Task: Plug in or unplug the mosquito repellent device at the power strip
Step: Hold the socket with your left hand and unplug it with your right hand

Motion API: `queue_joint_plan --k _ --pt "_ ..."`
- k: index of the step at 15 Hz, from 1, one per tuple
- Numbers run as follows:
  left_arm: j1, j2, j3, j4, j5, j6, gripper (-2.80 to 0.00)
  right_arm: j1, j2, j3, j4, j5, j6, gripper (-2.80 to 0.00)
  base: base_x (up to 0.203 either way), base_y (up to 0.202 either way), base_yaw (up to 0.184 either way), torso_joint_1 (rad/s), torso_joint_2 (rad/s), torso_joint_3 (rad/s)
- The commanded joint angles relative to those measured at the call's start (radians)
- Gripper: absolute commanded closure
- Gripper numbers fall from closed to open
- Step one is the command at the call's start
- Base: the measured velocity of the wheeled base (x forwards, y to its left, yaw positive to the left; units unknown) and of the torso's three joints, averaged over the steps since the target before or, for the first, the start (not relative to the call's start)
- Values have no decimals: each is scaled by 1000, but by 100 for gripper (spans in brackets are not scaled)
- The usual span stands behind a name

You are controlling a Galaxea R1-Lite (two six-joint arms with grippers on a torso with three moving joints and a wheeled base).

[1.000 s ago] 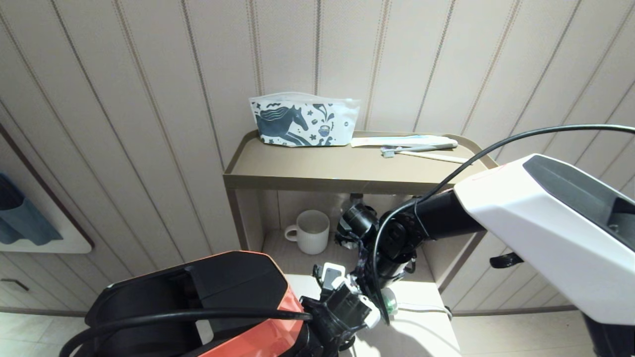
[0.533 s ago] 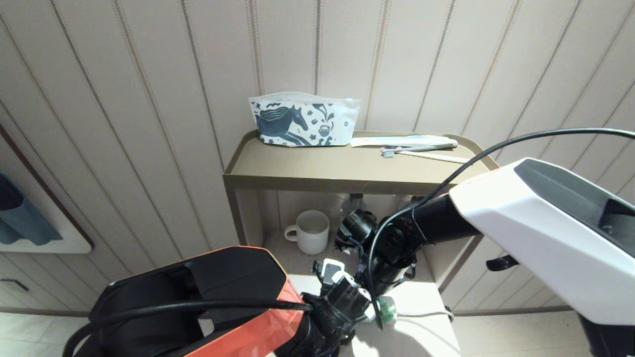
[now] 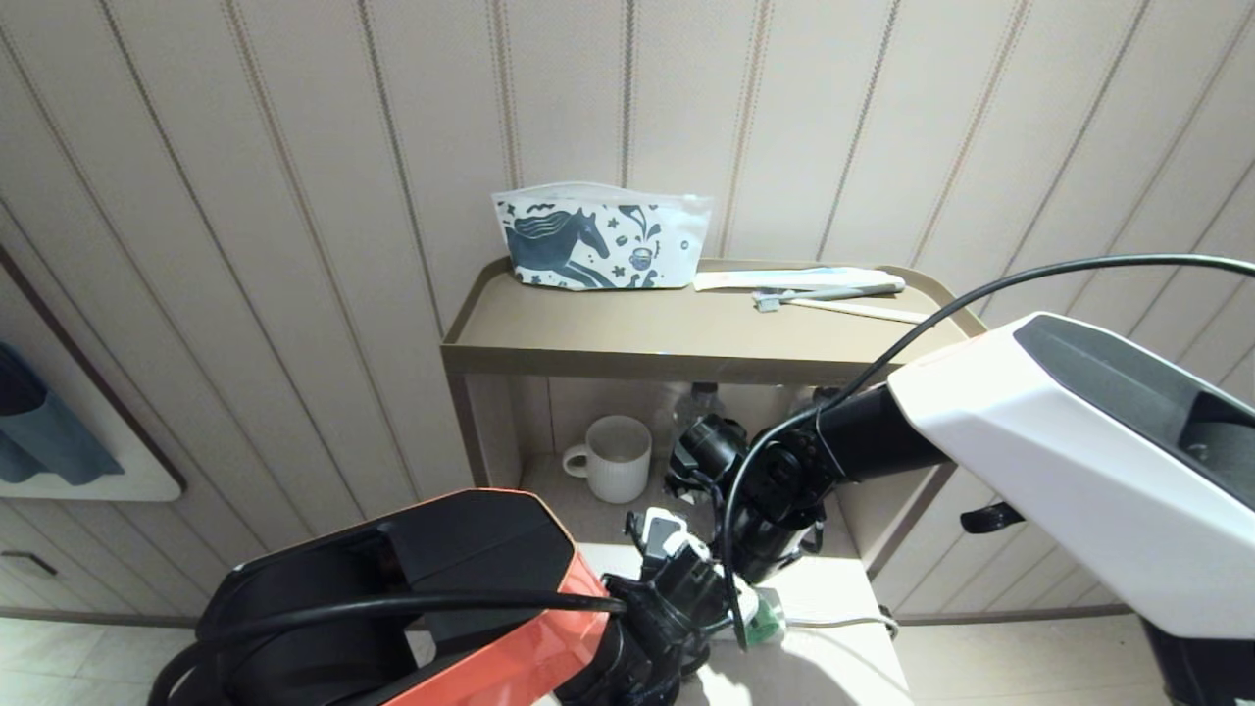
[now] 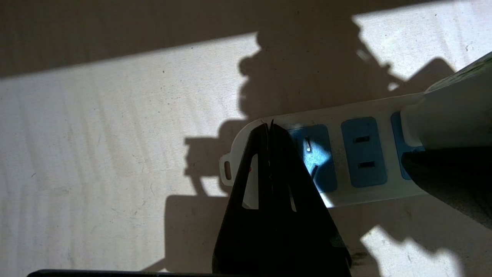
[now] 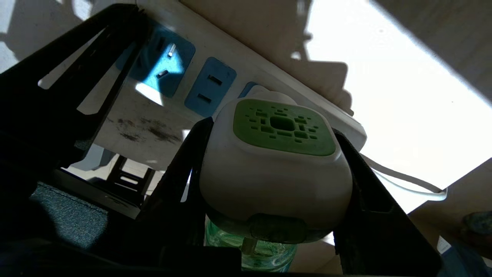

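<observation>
**Op:** Grip confirmed from where I sit: right gripper (image 5: 269, 161) has a finger on each side of the white-and-green mosquito repellent device with its translucent green bottle (image 5: 275, 165), clamped on the head.

**Obs:** Where's the device sitting?

**Op:** At the third light-blue socket of the flat white power strip (image 4: 346, 154), the cord end, on the pale lower tabletop (image 3: 833, 667) in front of the beige shelf unit (image 3: 686, 333). I can't tell whether the pins are seated.

**Obs:** And the left?

**Op:** Left gripper (image 4: 270, 129) has its fingers pressed together, holding nothing, tips on the strip's opposite end, beside the first socket. I read that as bracing.

**Obs:** So which step?

**Op:** The plugging or pulling itself, I'd say. Next I need a straight move along the pins, no twisting, left pinning the strip down.
</observation>
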Motion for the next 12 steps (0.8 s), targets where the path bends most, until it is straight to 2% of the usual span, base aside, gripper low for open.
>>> queue_joint_plan --k 1,12 --pt "-1 5 -1 1 3 -2 0 -3 -15 2 5 -4 -1 0 0 0 0 0 0 0" --pt "-2 5 -1 -1 3 1 0 38 1 -17 11 -30 -10 0 0 0 0 0 0 0"
